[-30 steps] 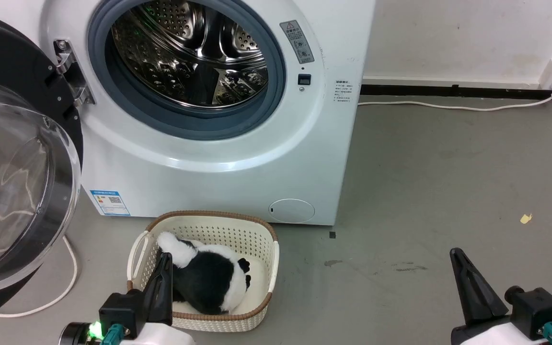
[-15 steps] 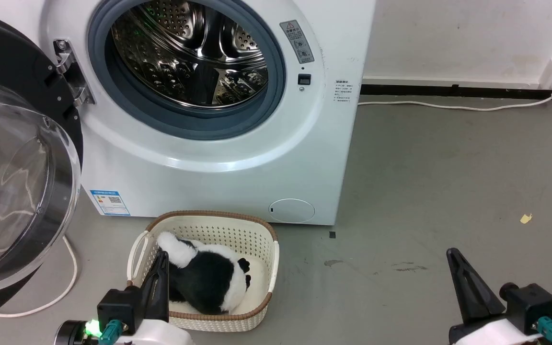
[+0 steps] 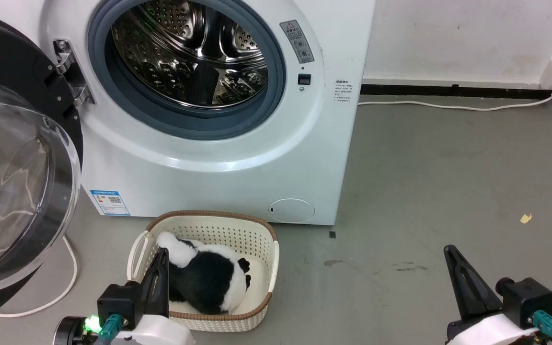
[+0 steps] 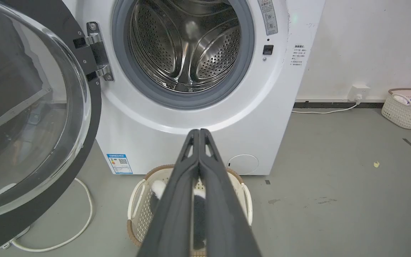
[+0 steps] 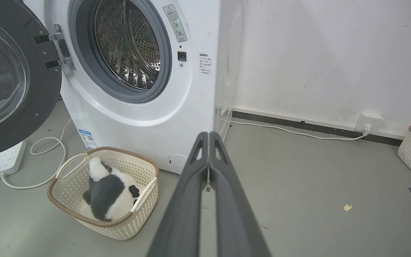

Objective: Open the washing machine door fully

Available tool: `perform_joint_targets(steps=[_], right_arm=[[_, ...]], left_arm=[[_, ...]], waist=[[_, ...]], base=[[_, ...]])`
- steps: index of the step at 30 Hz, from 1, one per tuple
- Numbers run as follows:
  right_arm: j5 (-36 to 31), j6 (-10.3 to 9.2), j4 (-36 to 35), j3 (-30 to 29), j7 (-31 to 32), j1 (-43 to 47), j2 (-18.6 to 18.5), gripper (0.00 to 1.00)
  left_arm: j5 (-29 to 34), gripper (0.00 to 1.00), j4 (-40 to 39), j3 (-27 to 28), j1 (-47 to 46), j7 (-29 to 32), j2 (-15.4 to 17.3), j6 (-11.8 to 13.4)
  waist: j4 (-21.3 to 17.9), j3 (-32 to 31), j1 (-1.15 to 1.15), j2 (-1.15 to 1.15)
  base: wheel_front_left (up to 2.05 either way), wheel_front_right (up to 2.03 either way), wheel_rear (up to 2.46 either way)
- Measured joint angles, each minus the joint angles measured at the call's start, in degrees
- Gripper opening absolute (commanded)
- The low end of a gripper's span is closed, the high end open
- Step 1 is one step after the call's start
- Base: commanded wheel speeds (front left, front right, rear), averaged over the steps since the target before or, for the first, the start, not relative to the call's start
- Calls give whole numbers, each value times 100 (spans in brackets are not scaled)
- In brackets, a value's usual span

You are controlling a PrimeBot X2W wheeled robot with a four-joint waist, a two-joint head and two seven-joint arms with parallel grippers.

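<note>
Left claw, right claw pinched together — washing machine door open leftward, inner face toward robot.

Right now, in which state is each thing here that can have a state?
washing machine door: swung wide open.
drum: looks empty.
basket: holds a plush toy.
round flap: closed.
left gripper: shut, empty.
right gripper: shut, empty.

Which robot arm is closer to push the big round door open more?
Left. The washing machine door hangs on the robot's left, nearer the left gripper; the right gripper is across the floor.
</note>
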Motion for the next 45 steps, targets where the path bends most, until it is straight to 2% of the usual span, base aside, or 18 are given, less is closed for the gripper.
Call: perform_joint_targets(steps=[45], right_arm=[[-145,0,4,101,547,-223,1,0]], left_arm=[[402,0,-180,353,-76,526,-179,-156]], waist=[[0,4,0,0]], base=[[0,0,0]])
